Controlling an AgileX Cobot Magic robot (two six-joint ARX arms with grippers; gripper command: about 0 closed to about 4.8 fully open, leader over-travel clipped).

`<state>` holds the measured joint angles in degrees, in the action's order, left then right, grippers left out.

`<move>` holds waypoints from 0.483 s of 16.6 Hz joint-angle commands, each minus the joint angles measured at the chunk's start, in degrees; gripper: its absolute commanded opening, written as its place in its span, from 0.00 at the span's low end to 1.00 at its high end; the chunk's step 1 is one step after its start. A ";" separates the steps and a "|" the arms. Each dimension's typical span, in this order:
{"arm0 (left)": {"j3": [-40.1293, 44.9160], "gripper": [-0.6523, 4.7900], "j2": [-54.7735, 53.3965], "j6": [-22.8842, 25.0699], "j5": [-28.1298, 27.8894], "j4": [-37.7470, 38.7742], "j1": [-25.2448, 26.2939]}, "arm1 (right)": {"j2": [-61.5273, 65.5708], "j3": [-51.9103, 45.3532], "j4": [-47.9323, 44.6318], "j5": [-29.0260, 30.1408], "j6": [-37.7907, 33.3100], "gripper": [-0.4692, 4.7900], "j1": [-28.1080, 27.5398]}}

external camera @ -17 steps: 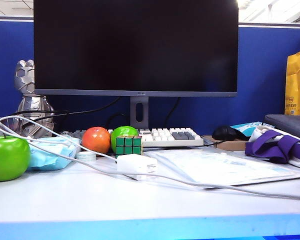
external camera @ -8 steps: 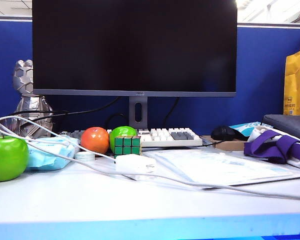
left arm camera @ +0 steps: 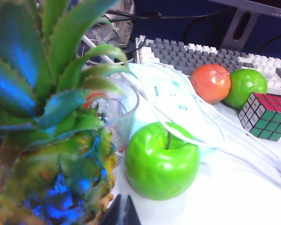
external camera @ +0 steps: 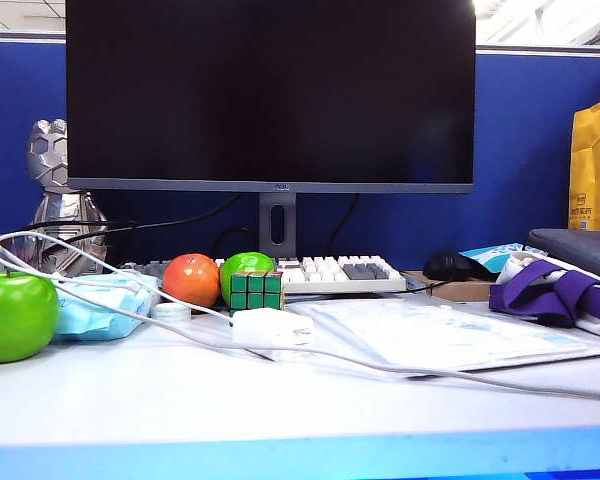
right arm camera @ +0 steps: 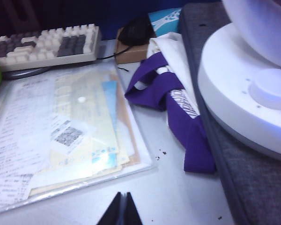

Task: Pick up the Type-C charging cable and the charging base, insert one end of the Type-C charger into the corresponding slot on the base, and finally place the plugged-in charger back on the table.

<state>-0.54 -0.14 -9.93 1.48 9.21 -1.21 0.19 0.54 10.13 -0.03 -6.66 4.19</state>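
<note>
Exterior view unchanged, charging base (external camera: pixel 271 327) still on table (external camera: pixel 180 400), cable (external camera: pixel 110 312) attached

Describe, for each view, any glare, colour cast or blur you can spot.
Exterior view: sharp, with ceiling glare top right and a blue glow along the pale grey table front edge. Left wrist view: the spiky pineapple looms soft and blue-tinted; the shut left hand is dark. Right wrist view: slightly blurred, glare on the clear plastic document sleeve, right hand shut.

Little of the robot shows. The left gripper (left arm camera: pixel 123 213) appears as two slim black fingers, pointed and pressed together, at the bottom edge of its wrist view. The right gripper (right arm camera: pixel 122 211) looks alike: two dark tapering blades, smooth, meeting in a narrow wedge.
</note>
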 commanded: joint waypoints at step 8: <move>0.04 0.11 0.07 0.07 0.24 0.57 0.02 | -0.07 -0.42 -0.76 -0.02 -1.01 0.08 0.00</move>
<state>-0.54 -0.14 -9.93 1.48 9.21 -1.21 0.19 0.54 10.07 -0.08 -7.51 4.19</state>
